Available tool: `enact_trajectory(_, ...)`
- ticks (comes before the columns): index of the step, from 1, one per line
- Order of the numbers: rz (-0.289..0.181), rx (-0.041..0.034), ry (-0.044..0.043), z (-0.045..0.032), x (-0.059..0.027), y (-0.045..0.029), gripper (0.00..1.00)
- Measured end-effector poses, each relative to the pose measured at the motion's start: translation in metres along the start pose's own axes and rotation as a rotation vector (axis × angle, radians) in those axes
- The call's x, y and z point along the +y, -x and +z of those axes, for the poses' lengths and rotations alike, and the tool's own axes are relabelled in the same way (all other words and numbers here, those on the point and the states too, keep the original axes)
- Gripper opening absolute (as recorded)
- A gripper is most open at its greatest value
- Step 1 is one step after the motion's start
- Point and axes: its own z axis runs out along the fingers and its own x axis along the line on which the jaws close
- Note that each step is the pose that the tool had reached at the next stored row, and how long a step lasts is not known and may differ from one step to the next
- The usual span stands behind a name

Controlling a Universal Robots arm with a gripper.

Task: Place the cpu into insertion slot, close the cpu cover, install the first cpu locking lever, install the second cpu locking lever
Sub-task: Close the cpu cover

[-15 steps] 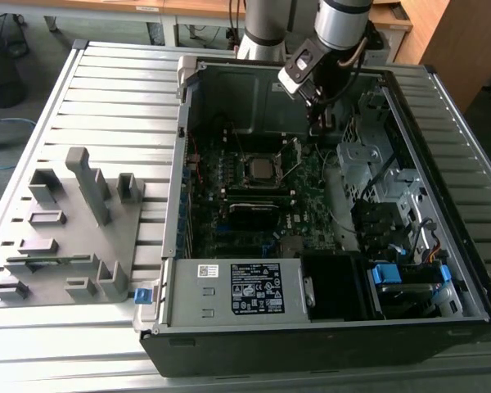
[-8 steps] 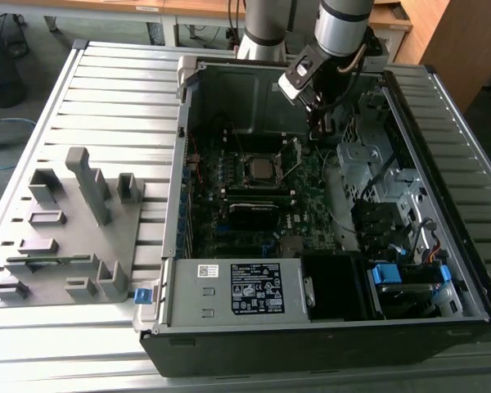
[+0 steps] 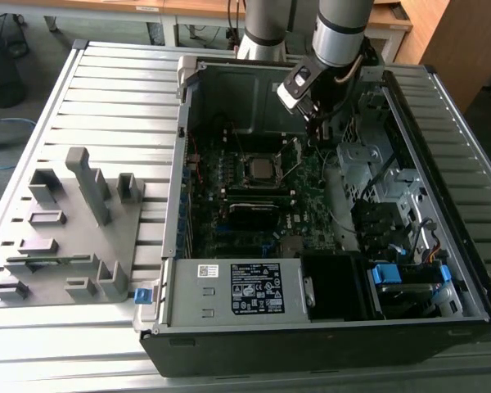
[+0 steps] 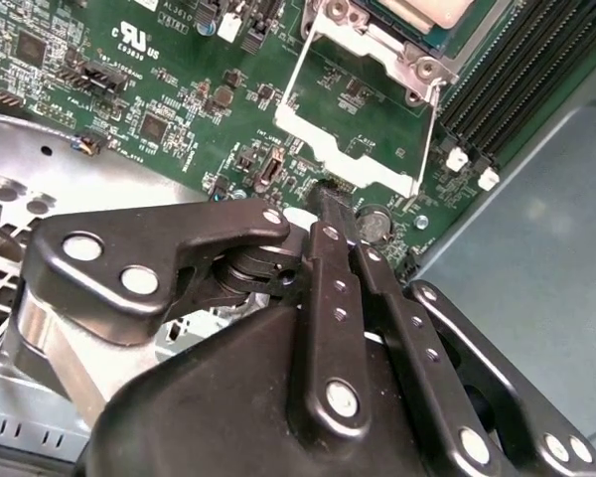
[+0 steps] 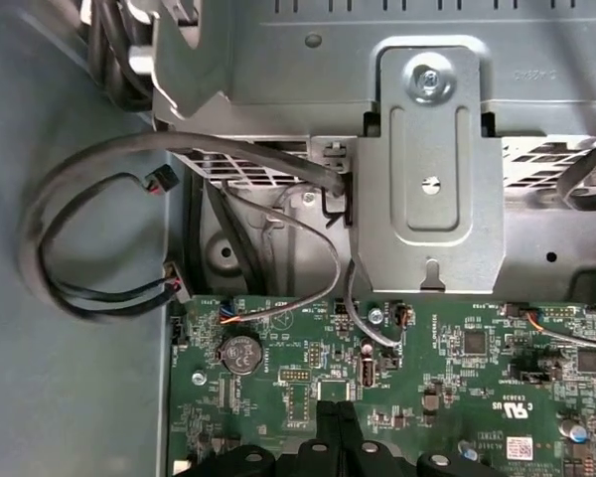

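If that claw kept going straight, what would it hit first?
Likely the free edge of the open cpu cover, right ahead of the gripper, then the green motherboard beneath; depth is unclear.

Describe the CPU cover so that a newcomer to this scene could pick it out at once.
Inside the open black computer case, find the green motherboard. Next to its square black insertion slot, just ahead of the robot's black hand, is the cpu cover, a thin silvery metal frame. Unlike nearby parts, its large square opening shows the board through it.
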Motion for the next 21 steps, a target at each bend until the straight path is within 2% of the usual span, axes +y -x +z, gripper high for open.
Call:
enact_trajectory(4,0.000,-0.0006,0.0000,0.0017,-0.0021,0.0000,0.11)
enact_trajectory(9,0.000,-0.0004,0.0000,0.0034,-0.0111,-0.0005,0.11)
enact_trajectory(13,0.000,-0.0005,0.0000,0.0042,-0.0228,-0.0012,0.11)
enact_trajectory(21,0.000,-0.0002,0.0002,0.0051,-0.0535,-0.0029,0.11)
